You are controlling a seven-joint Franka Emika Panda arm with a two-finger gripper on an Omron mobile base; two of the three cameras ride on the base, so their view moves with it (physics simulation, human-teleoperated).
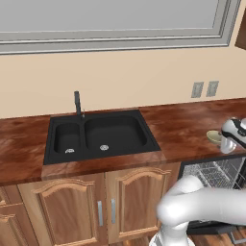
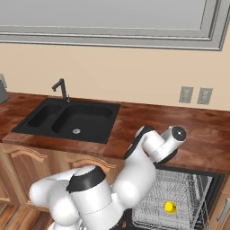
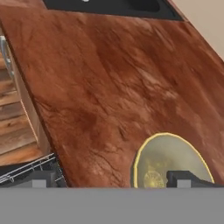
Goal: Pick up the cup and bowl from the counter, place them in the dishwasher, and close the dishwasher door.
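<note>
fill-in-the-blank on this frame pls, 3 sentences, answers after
1. The small bright yellow cup already sits in the grey wire rack of the ____.
2. The shallow olive-tan bowl rests on the reddish-brown wood ____, beside the open pincer.
3. The black double sink has a dark ____ standing behind it.

Missing words: dishwasher; counter; faucet
</note>
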